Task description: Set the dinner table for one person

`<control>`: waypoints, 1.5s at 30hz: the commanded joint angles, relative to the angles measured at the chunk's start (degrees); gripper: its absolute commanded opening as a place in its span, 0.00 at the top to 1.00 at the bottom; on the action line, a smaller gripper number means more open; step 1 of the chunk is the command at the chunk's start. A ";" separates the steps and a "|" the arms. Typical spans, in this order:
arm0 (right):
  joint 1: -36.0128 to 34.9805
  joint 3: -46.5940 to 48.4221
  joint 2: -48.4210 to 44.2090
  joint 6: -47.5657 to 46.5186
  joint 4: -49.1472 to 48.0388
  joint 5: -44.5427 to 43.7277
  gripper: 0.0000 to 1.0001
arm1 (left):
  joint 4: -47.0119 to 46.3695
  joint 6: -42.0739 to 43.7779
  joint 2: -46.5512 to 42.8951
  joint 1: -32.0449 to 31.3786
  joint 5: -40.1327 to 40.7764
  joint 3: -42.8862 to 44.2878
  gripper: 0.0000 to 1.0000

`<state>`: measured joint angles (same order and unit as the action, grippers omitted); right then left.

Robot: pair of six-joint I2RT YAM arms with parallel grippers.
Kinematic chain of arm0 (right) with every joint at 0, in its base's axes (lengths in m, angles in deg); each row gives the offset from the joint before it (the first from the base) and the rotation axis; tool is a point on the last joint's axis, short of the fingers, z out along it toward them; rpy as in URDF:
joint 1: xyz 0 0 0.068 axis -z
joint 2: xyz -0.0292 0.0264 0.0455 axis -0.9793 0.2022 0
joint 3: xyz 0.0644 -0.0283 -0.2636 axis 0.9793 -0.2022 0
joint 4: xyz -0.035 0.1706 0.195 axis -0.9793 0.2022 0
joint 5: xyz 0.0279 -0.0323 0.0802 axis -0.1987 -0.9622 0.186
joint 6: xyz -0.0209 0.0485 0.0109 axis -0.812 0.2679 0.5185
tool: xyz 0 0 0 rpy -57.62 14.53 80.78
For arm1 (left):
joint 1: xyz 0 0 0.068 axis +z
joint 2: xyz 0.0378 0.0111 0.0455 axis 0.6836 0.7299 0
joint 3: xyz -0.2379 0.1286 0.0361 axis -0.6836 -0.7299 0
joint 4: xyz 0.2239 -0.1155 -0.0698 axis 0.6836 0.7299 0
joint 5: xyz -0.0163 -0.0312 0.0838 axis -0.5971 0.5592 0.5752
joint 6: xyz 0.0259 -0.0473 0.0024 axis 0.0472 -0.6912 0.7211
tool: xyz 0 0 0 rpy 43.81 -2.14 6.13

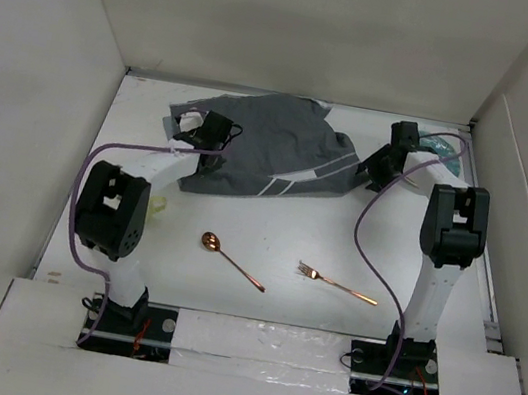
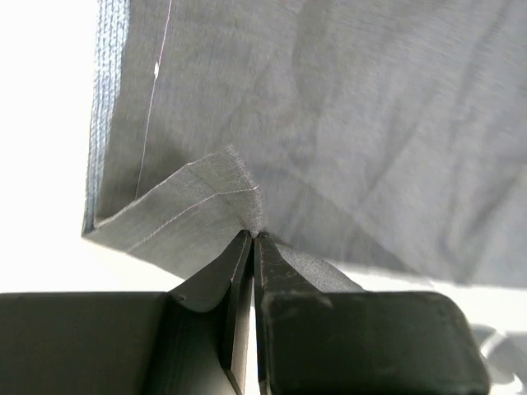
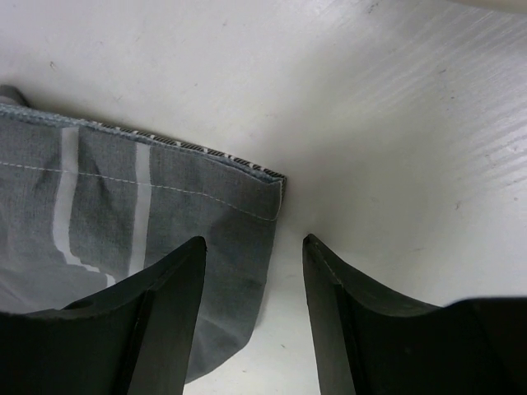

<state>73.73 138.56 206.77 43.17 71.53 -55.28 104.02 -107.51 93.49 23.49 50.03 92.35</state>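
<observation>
With the left fingers (image 2: 252,239) clenched on a fold of the crumpled placemat (image 1: 272,148) at the far middle of the bench (image 1: 279,230), the right fingers (image 1: 367,172) — parted over its striped corner, grasping nothing — should pinch that hem squarely before both pull it flat.

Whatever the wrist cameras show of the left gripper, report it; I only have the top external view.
Observer: The left gripper is shut, pinching a raised fold of the grey placemat beside its stitched hem.
Operator: Now give me the right gripper.
Observer: The right gripper is open and holds nothing; the placemat's side edge runs between its fingers.
Operator: Say what lies under each finger.
Observer: One finger sits over the striped cloth, the other over the bare white dinner table.
</observation>
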 commanded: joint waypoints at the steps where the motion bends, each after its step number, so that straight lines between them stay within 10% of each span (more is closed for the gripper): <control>1: -0.76 4.01 1.85 0.94 4.44 -0.32 0.43 | -5.32 1.38 -6.43 0.21 -2.32 -4.37 1.00; 34: -1.29 17.12 9.86 8.77 19.31 -5.77 1.00 | -13.69 4.10 -20.50 0.21 -6.73 -16.86 1.00; 45: -3.92 -5.73 -24.83 -7.84 -0.82 -12.46 1.00 | -11.14 10.96 -24.01 0.21 -5.50 -5.72 1.00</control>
<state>69.97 134.14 194.99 42.18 78.11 -64.09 93.86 -100.06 74.72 23.49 42.86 80.79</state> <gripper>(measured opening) 0.010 0.007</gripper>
